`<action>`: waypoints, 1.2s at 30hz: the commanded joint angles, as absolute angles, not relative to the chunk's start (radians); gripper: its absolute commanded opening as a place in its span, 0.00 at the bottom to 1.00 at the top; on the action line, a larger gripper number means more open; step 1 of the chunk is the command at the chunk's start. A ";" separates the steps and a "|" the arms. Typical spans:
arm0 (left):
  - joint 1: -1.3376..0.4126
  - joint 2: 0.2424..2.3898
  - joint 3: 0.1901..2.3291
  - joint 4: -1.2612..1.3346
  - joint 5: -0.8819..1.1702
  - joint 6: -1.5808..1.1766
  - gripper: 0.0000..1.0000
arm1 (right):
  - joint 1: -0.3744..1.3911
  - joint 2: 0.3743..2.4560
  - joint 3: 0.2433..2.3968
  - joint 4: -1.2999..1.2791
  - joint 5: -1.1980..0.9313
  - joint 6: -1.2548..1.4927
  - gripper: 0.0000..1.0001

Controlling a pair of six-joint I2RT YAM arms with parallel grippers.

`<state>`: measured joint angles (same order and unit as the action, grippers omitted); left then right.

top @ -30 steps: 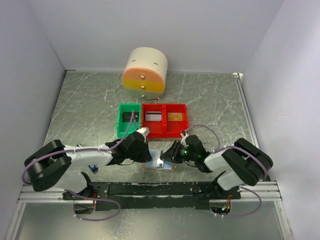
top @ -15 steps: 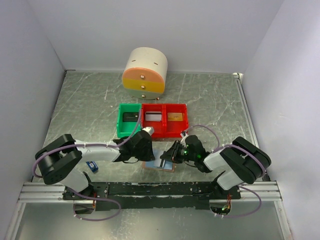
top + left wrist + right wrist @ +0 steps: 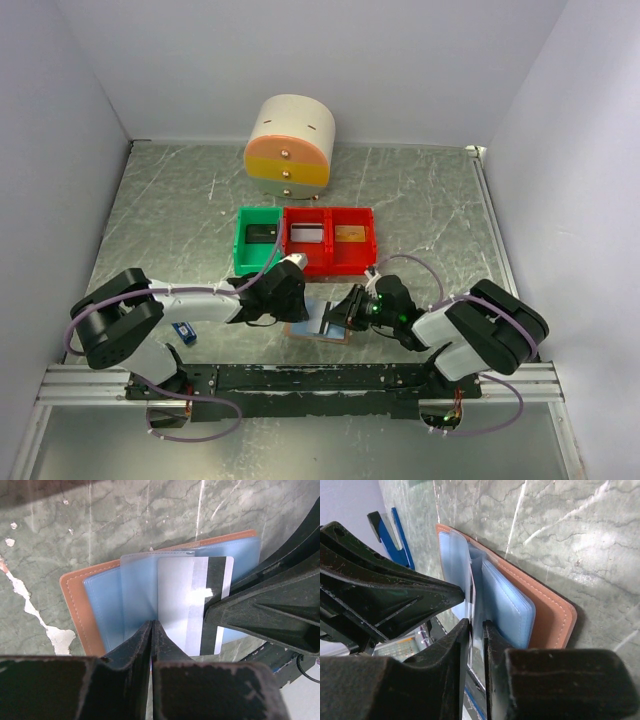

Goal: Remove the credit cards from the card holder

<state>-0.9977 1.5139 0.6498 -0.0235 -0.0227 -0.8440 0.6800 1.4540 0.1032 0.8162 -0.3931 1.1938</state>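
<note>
We look down on a grey-green marbled table [image 3: 420,200] closed in by plain white walls [image 3: 400,60], with a metal rail [image 3: 520,378] along its near edge. At 12 o'clock from the table's middle stands a round drawer unit [image 3: 290,145], cream on top, yellow and orange below, with knobs down its front.

Near the middle sits a row of open bins: a green bin [image 3: 240,264] at the 9 o'clock end and two joined red bins [image 3: 328,266]. The green one holds a dark flat item, the middle one a pale silvery one, and the last a tan one; we cannot name them more closely.

At 6 o'clock of the bins the card holder [image 3: 76,605] lies open and flat on the table, its tan cover under pale blue pockets. A silvery credit card [image 3: 177,605] with a black stripe lies across those pockets, overlapping a clear leaf.

The right tool [image 3: 476,626] is closing on that card's edge. The left tool [image 3: 151,625] is clenched, its tips on the blue leaf beside the card; we cannot tell whether it nips the leaf. A blue-and-black gadget [image 3: 184,333] lies at 8 o'clock.
</note>
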 commanded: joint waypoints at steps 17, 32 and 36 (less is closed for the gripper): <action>-0.999 1.523 0.661 -0.162 -0.102 -0.822 0.14 | 0.674 1.509 0.093 0.904 -0.414 1.219 0.04; -0.999 1.410 0.624 -0.196 -0.165 -0.852 0.17 | 0.673 1.179 0.148 0.409 -0.311 1.060 0.01; -0.999 1.354 0.603 -0.194 -0.180 -0.867 0.19 | 0.674 1.111 0.190 0.307 -0.292 1.011 0.00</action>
